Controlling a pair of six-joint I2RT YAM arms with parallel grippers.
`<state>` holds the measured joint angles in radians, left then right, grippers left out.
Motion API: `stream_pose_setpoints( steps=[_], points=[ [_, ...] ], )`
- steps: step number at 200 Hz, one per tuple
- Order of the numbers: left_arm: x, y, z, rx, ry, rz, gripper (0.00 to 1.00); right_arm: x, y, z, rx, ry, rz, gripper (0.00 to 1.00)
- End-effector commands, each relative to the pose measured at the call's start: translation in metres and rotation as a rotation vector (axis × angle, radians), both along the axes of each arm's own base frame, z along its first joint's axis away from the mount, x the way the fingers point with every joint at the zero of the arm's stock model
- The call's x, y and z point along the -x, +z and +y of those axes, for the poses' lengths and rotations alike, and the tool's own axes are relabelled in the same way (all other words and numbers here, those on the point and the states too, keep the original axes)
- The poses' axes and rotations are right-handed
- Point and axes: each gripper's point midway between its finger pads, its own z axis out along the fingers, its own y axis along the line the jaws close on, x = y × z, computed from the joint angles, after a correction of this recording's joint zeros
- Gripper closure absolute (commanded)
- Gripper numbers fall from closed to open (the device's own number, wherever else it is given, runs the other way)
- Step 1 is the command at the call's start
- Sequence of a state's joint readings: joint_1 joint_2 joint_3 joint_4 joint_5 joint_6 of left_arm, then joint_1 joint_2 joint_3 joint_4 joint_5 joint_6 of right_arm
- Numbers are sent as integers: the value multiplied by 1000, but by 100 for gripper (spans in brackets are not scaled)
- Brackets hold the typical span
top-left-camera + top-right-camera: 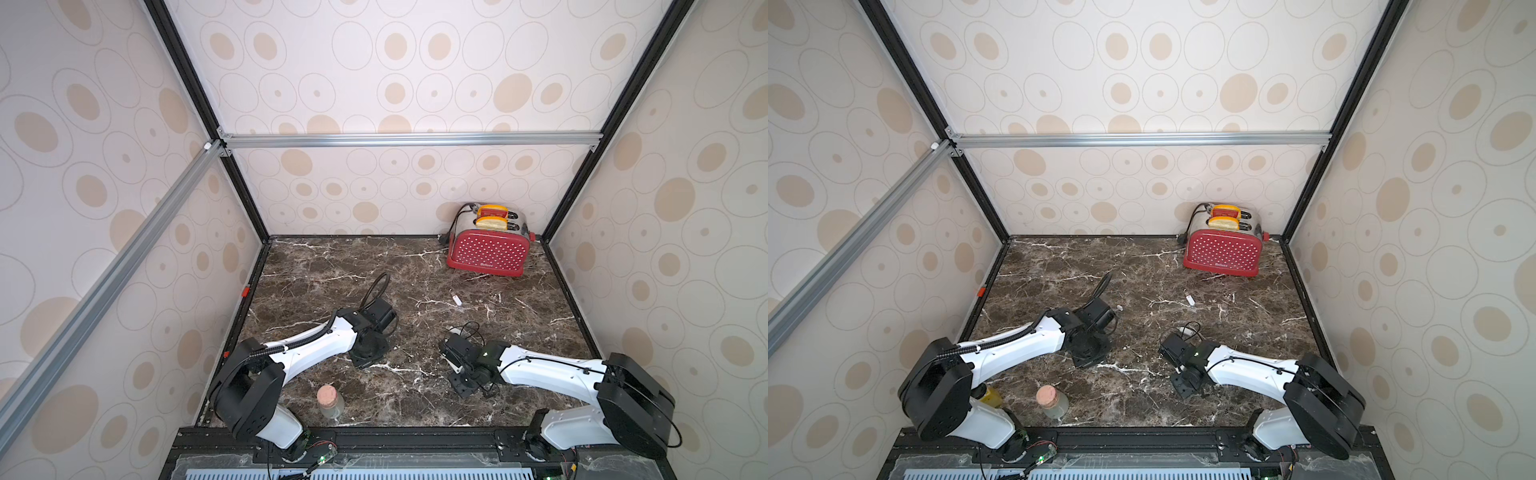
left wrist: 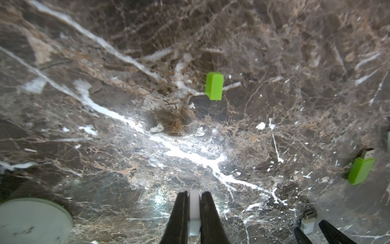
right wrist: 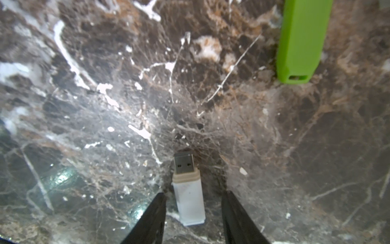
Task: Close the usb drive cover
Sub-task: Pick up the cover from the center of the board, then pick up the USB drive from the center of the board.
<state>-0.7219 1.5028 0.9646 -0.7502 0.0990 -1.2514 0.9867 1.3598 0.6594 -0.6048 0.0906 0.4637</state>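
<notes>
My left gripper (image 2: 194, 193) is shut on a small white cover (image 2: 194, 211), held just above the marble table. A white usb drive (image 3: 188, 197) with its metal plug bare lies flat on the table. My right gripper (image 3: 194, 193) stands open around the drive's body, with a gap showing on each side. The left wrist view shows the same white usb drive (image 2: 308, 221) between the right gripper's dark fingers (image 2: 329, 231), a short way to the side of the held cover. In both top views the two wrists sit low over the table's middle.
A green usb drive (image 2: 361, 171) with a bare plug and a separate green cap (image 2: 214, 85) lie on the table. Another small white stick (image 1: 457, 299) lies further back. A red toaster (image 1: 488, 249) stands at the back right, and a cork-stoppered bottle (image 1: 330, 401) near the front left.
</notes>
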Motion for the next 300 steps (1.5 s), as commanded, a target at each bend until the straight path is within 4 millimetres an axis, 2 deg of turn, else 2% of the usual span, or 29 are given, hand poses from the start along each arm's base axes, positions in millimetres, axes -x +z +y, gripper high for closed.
stream_pose_setpoints(
  steps=[1, 40, 98, 132, 193, 222, 273, 300],
  points=[
    [-7, 14, 9, -12, 2, -25, 100, 4, -1, 1, 2, -4, 20, 55],
    [-13, 23, 12, -2, 13, -40, 100, 8, -4, -1, 9, -17, 43, 63],
    [-20, 34, 25, 14, 47, -69, 100, 11, -8, -3, 31, -25, 69, 65],
    [-21, 36, 25, 28, 50, -76, 100, 11, -9, -2, 37, -23, 73, 81],
    [-25, 40, 21, 61, 54, -99, 100, 10, -6, 0, 23, -19, 66, 100],
    [-27, 44, 21, 74, 59, -119, 100, 10, 7, 12, -63, -7, 53, 100],
    [-30, 50, 17, 122, 65, -165, 100, 10, 51, 46, -297, 32, 27, 100],
    [-34, 59, 14, 162, 69, -215, 100, 15, 66, 64, -388, 68, 60, 100]
  ],
)
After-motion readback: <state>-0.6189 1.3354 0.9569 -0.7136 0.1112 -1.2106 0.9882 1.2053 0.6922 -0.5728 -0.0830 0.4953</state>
